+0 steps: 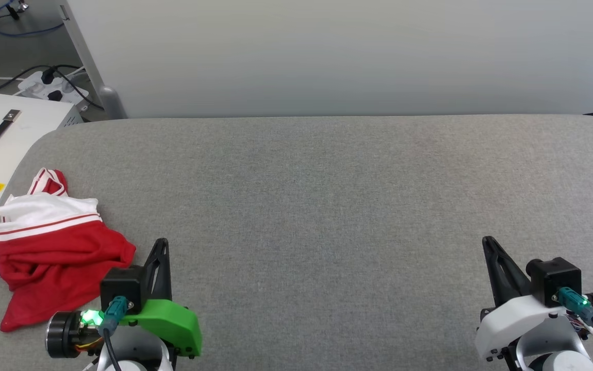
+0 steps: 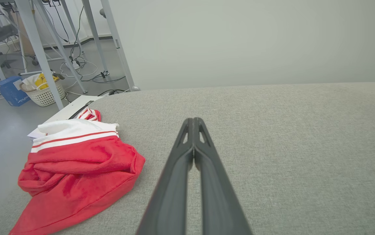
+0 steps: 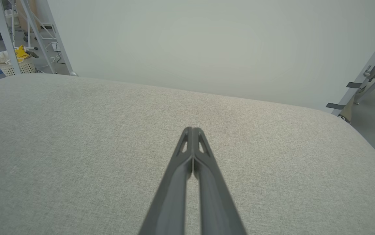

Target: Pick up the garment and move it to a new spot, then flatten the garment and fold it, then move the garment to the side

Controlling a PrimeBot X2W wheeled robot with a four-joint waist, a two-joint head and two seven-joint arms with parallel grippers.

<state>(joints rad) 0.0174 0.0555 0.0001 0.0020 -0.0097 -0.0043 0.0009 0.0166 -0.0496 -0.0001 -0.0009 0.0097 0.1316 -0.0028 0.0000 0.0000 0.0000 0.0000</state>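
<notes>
1. Garment [image 1: 54, 252]: a red T-shirt with white sleeves, crumpled in a loose heap at about 8 o'clock on the bench in the head view, close to the rounded corner. A white sleeve with thin red stripes lies over the heap's 12 o'clock side, and a bit of striped collar pokes out beyond it.
2. The bench [image 1: 327, 196] is covered in plain grey woven fabric, flat and smooth, with rounded corners.
3. The left pincer [image 1: 162, 244] sits at 7 o'clock, fingers pressed together, just beside the garment at its 4 o'clock edge; whether it touches the cloth I cannot tell.
4. The right pincer [image 1: 487, 241] sits at 5 o'clock, well apart from the garment, its fingers likewise together and holding nothing.
5. A pale, plain wall panel [image 1: 327, 51] stands behind the bench at 12 o'clock.
6. At 10 o'clock, off the bench, a white case [image 1: 13, 139] with a black strap handle and a small yellow label stands on the floor; beyond it lies a white power strip [image 1: 51, 88] with black plugs and cables.
7. In the left wrist view, at 10 o'clock, a white woven basket [image 2: 44, 96] stands on the grey floor among metal frame legs [image 2: 37, 49], holding something yellow and pale crumpled pieces. A blue box [image 2: 11, 93] stands just beside it; its contents cannot be seen.
</notes>
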